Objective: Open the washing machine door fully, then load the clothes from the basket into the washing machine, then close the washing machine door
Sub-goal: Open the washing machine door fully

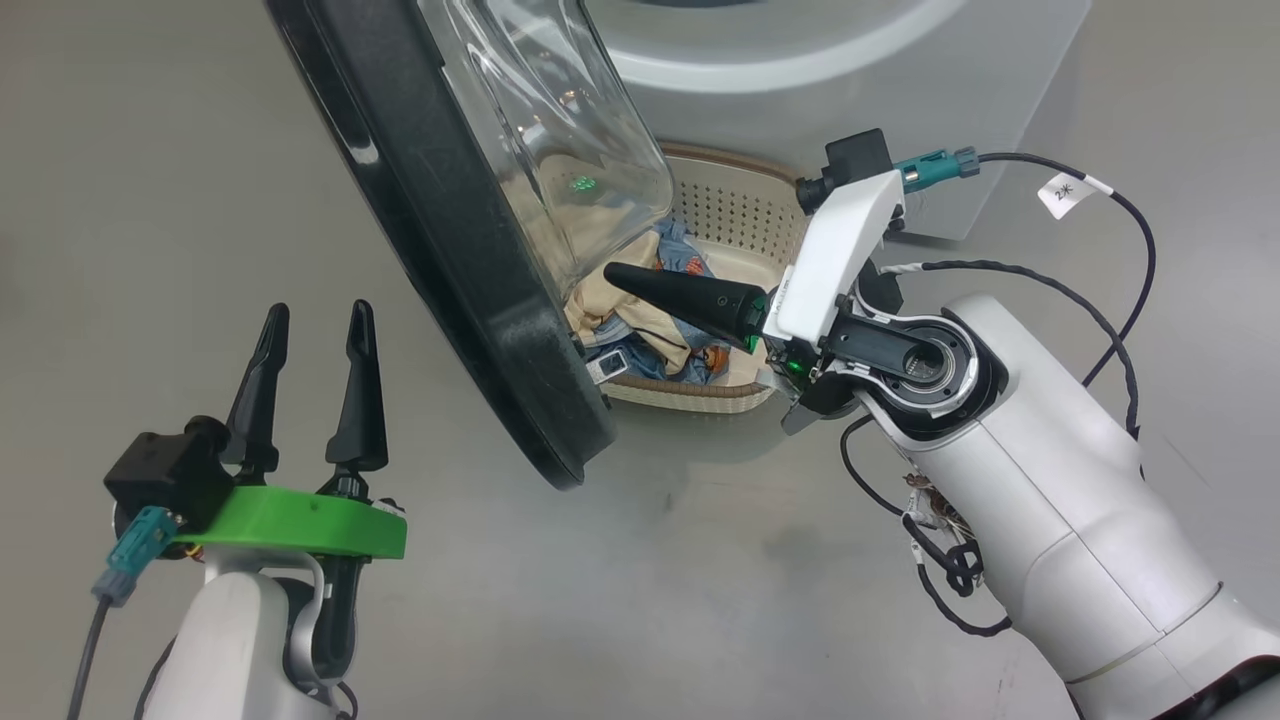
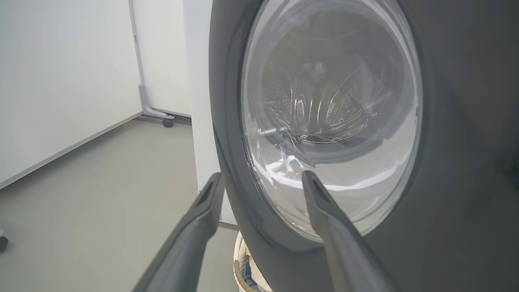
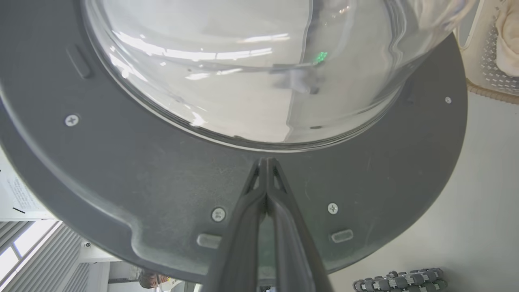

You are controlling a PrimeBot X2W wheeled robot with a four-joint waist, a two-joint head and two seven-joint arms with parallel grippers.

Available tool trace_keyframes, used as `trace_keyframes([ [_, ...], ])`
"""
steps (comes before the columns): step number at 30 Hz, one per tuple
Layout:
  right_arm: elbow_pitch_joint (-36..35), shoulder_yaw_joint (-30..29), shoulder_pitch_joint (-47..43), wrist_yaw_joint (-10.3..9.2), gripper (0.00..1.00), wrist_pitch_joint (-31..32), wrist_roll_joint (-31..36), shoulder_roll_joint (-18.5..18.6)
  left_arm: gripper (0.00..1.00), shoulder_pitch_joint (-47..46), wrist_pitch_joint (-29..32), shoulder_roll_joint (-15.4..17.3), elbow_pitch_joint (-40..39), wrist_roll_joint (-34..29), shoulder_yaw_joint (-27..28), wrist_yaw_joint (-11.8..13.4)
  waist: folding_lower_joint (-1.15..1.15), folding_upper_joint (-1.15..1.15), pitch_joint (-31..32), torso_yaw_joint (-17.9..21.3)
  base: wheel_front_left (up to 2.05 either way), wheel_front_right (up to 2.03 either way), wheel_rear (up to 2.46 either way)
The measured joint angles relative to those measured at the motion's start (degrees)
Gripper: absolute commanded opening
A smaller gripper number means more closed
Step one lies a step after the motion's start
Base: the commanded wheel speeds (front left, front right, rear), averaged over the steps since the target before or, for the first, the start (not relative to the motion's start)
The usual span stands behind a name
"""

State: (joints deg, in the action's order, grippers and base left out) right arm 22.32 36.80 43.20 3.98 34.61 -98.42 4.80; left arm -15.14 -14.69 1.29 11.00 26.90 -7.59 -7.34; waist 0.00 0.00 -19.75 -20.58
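Observation:
The washing machine door (image 1: 450,250) stands partly open, black rim edge-on with its clear glass bowl (image 1: 560,130) bulging toward the white washing machine (image 1: 800,70). Behind it on the floor sits the cream basket (image 1: 745,215), holding the clothes: a cream-beige garment (image 1: 615,305) and a blue printed one (image 1: 690,262). My right gripper (image 1: 612,273) is shut with nothing in it. Its tips (image 3: 265,161) sit at the door's inner rim (image 3: 121,170), just under the glass. My left gripper (image 1: 318,315) is open on the door's outer side, apart from it. Its fingers (image 2: 202,219) frame the door's edge (image 2: 227,162).
Grey floor lies all around. A white partition on castors (image 2: 162,61) stands left of the machine. The drum (image 2: 320,97) shows through the glass. A wheel with rollers stands on the floor beyond the door. Cables (image 1: 1120,260) hang off my right arm.

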Motion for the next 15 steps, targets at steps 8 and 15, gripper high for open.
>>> trace_keyframes([
  [8,0.76,-1.15,-2.31,1.01,0.0,-1.41,-0.82,-0.21,1.0,1.42,0.0,0.0,0.82,-1.15,1.41,0.0,0.0,0.0,1.95,1.97,0.0,0.0,0.0],
  [15,1.27,-1.54,-5.61,1.97,0.0,-2.69,-1.43,-0.36,1.0,2.74,0.0,0.01,1.44,-2.74,3.0,0.0,0.0,0.0,4.5,4.21,0.0,0.0,0.0],
])
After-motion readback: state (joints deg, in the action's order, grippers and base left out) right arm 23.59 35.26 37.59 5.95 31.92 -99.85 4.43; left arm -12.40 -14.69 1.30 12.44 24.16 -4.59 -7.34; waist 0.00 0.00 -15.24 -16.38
